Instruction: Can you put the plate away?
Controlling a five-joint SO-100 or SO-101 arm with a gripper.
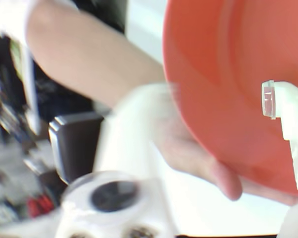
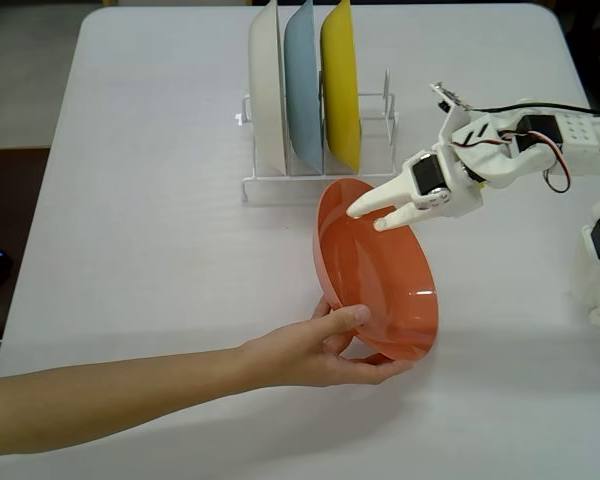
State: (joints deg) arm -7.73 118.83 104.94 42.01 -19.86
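While only the fixed view shows the rack, a hand holds the plate.

Plate: round orange plastic plate, tilted, centre of white table.
Hand: bare hand grips its 6 o'clock rim.
Gripper: white two-finger gripper, slightly parted, at plate's 12 o'clock rim.
Rack: white wire rack, 12 o'clock, holding white, light blue, yellow plates.

The orange plate looks like smooth plastic with a slight gloss, highlights near its 4 o'clock rim. The dish rack is thin white coated wire. The gripper is matte white printed plastic, and the table is plain matte white.
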